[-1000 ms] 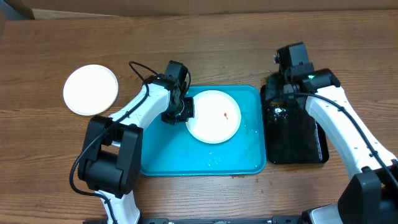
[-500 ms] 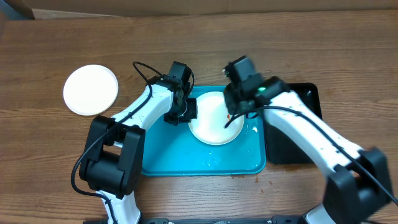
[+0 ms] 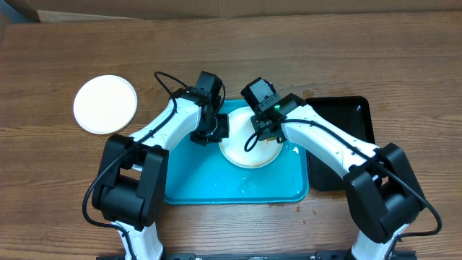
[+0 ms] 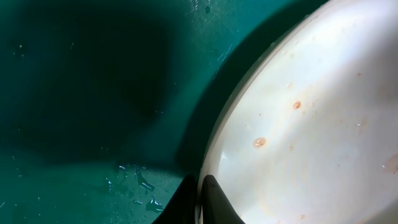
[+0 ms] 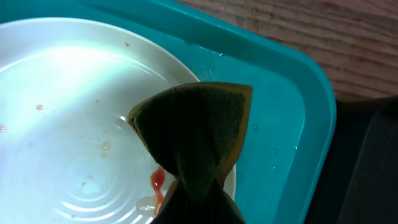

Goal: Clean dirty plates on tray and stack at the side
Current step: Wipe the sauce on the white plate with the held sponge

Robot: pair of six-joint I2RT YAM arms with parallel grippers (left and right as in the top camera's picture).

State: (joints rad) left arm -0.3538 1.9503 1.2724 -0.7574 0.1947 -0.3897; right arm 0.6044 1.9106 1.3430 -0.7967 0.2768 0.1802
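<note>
On the brown wooden surface (image 3: 289,58), the large turquoise-blue rectangular plastic tray (image 3: 195,180) has not moved. The right arm has swung off the narrow black tray (image 3: 346,115) and now reaches left over the dirty round white plate (image 3: 242,153) in the turquoise tray's far half. The left gripper (image 3: 213,131) stays pinched on that plate's left rim. The right gripper (image 3: 260,136) pinches a folded dark olive sponge (image 5: 193,124) right by the orange-red smear (image 5: 157,180), so wiping looks ready to begin.

Overhead looks straight down; both wrist views crowd the plate (image 4: 311,124).
</note>
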